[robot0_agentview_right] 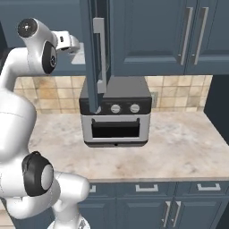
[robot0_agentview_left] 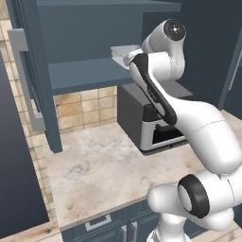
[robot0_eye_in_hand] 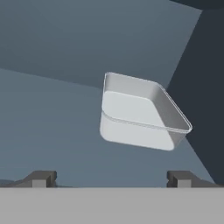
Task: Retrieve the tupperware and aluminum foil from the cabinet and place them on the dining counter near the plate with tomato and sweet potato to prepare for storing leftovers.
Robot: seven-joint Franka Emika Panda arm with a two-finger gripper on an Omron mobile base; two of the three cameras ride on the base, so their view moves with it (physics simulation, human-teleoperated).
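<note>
The cabinet [robot0_agentview_left: 90, 52] is seen standing open, its door [robot0_agentview_left: 28, 80] swung out to the left in the left base view, and the white arm is raised up to the level of the inner shelf [robot0_agentview_left: 85, 73]. In the hand view the gripper [robot0_eye_in_hand: 111, 178] is held with its jaws spread wide, nothing between them, the two dark fingertips [robot0_eye_in_hand: 41, 178] set well apart at the bottom of the picture. Straight ahead of them, the tupperware [robot0_eye_in_hand: 140, 111] is found on the shelf floor, a shallow grey-white container with rounded corners and a raised rim, turned at a slant to the hand and lying close to the dark side wall of the cabinet on the right. It is not touched by the fingers; a clear stretch of shelf is seen between them and the container.

From the left base view, one pale corner of the tupperware [robot0_agentview_left: 124, 53] is glimpsed at the shelf's edge, just beside the arm's wrist. Below the cabinet, a dark toaster oven [robot0_agentview_right: 115, 114] is seen resting on the beige marbled wall counter [robot0_agentview_right: 179, 143], against the tiled backsplash [robot0_agentview_left: 85, 108]. The aluminum foil cannot be made out.
</note>
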